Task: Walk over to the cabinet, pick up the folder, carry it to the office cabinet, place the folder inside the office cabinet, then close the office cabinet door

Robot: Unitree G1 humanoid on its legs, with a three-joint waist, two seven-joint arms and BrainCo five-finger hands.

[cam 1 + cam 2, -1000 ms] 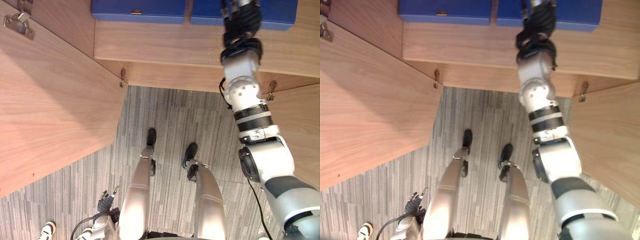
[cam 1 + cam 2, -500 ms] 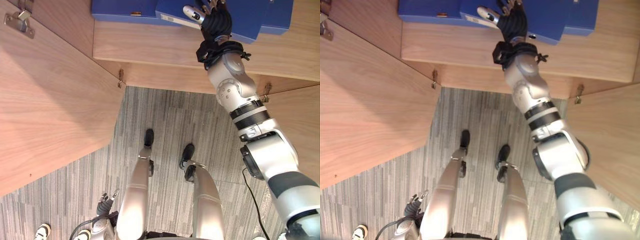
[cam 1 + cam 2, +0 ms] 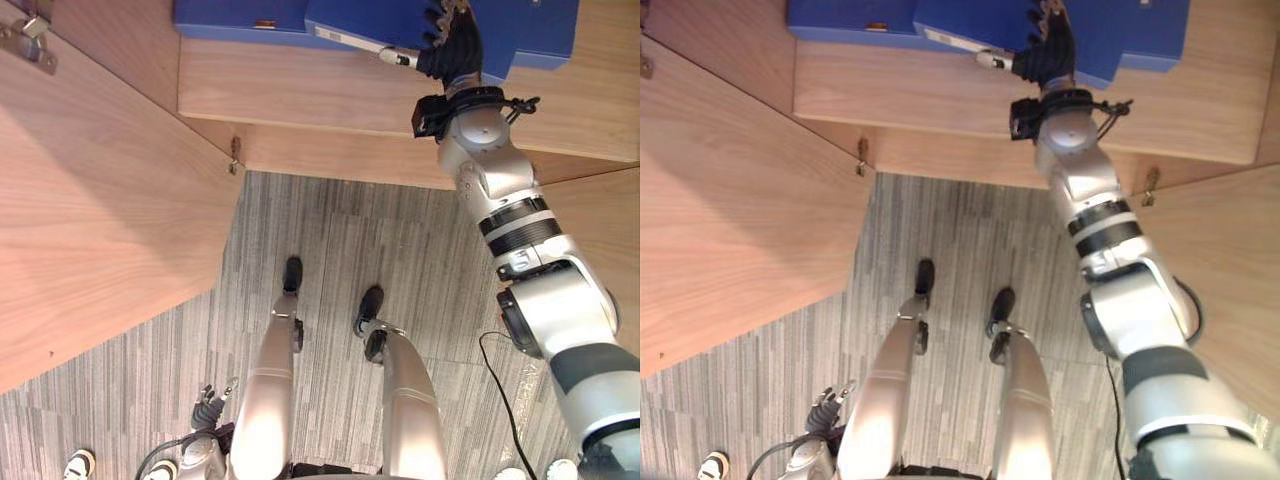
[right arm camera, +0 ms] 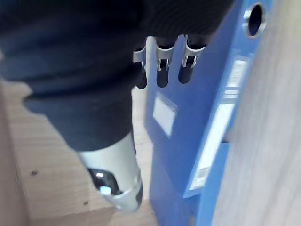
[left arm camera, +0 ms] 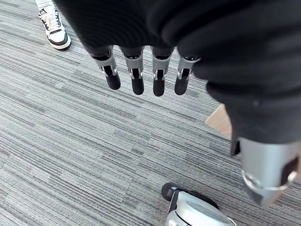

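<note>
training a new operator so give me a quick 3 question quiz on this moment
1. True or false: the left hand hangs over the grey carpet, fingers straight, holding nothing.
2. The right hand is on: A) a blue folder on the shelf, B) a door hinge, C) the carpet.
3. Fill in: the wooden cabinet door at the robot's left stands ____.
Key: 1 true; 2 A; 3 open.
</note>
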